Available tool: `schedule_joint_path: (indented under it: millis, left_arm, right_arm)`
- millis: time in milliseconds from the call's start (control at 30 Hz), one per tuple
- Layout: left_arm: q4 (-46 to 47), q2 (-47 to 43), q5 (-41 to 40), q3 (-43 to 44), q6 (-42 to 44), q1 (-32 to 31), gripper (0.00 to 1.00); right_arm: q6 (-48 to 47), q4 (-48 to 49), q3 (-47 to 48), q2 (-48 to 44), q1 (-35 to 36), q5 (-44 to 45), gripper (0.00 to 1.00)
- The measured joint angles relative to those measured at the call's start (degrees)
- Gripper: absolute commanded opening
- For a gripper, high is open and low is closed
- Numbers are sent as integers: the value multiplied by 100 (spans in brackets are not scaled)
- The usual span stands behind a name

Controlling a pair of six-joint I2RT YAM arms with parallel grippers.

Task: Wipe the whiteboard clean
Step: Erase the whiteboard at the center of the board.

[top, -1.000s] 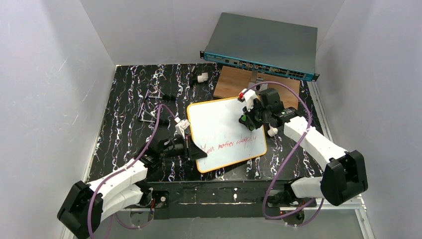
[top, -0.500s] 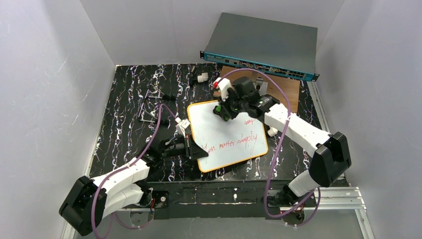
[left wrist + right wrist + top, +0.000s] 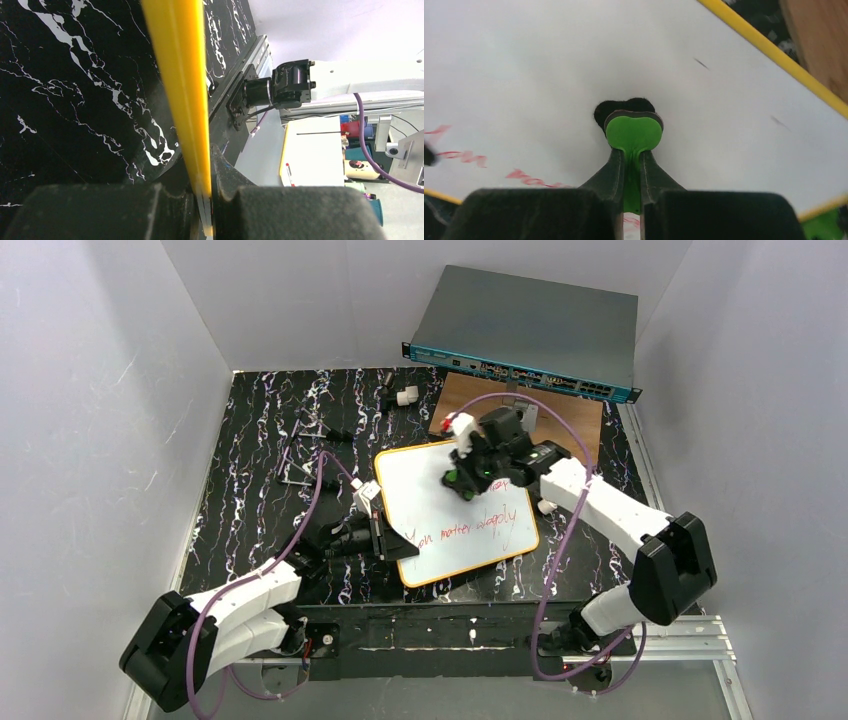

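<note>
The whiteboard (image 3: 440,502), white with a yellow-orange rim, is held up above the black marbled table (image 3: 250,470). Red handwriting crosses its near half. My left gripper (image 3: 385,540) is shut on the board's left rim, which runs as a yellow strip (image 3: 182,90) between the fingers in the left wrist view. My right gripper (image 3: 462,478) is shut on a green eraser (image 3: 633,134); its dark pad presses on the white surface (image 3: 549,65) at the board's upper middle. Red writing (image 3: 464,157) lies to the left of the eraser in the right wrist view.
A brown wooden board (image 3: 470,400) lies behind the whiteboard, under a grey-and-teal network switch (image 3: 530,330). Small white parts (image 3: 405,395) and metal bits (image 3: 300,465) sit at the back left. White walls close in the table on three sides.
The right gripper with the eraser swept left across the board's top edge, then came back a little right and nearer. A short red word at the upper right is still partly visible. The left gripper held still.
</note>
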Motion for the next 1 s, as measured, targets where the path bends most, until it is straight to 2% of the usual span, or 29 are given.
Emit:
schedule_joint_path:
  millis: [133,233,300,400,533,633,800,1000]
  left_arm:
    - [83,13,-2,-2,-9,0,0]
    - [114,11,0,-7,-9,-2,0]
    - [122,-20,-2,-24,-11,-2,0]
    - [138,-109,-26,-101,-46,-4,0]
    - [138,-160,-48,-164,-90,-4,0]
    - [136,-160,-48,-164,-140,-4,0]
    - [125,-166,-50,-164,-190,-4,0]
    - [122,-269,-72,-164,-116,-4,0]
  right_arm:
    - [-74,-157,800,328,938,-422,1]
    - [0,-173,1360,575,1252,-282,1]
    - [90,-92,1464,688,1147,-72,1]
    - [232,-57,1384,769,575,186,1]
    - [264,127,881,717,-490,496,1]
    - [238,116,446,570,-876,597,1]
    - [48,192,-168,114,-658,-59,1]
    - [-365,-42,-184,-157,175,-1185,1]
